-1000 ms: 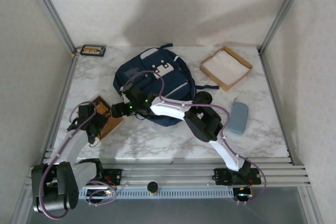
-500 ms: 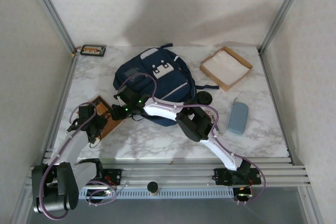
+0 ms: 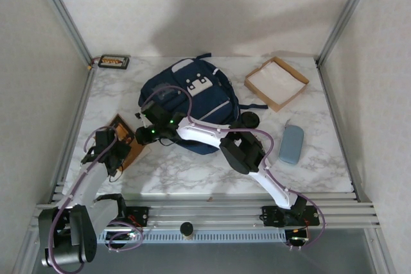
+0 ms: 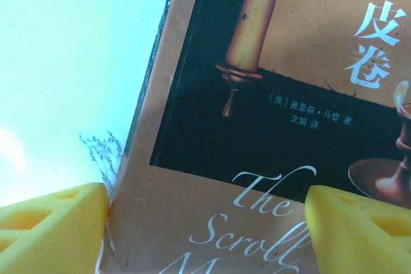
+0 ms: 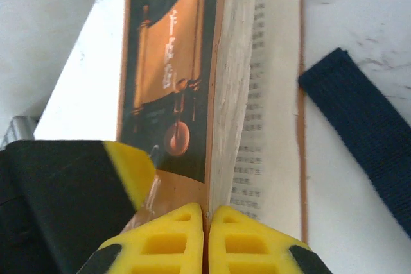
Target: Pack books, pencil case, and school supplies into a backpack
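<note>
The brown book [image 3: 126,137] lies on the marble table left of the navy backpack [image 3: 187,102]. In the right wrist view the brown book [image 5: 168,88] is partly open, its cover and page block raised over a printed page. My right gripper [image 5: 206,235] is shut on the cover's near edge. My left gripper [image 4: 205,235] is open over the book cover [image 4: 270,94], one yellow fingertip [image 4: 54,226] off the book's left edge and the other over the cover. From above, the left gripper [image 3: 115,152] and right gripper [image 3: 143,135] meet at the book. The yellow and dark blue books are out of view.
A blue-grey pencil case [image 3: 292,144] lies at the right. A shallow cardboard tray [image 3: 276,83] stands at the back right. A small flat case [image 3: 113,62] sits in the back left corner. A dark backpack strap [image 5: 359,133] lies just right of the book.
My right gripper has stayed by the book, and its elbow has swung slightly left. The left arm has shifted slightly at the book.
</note>
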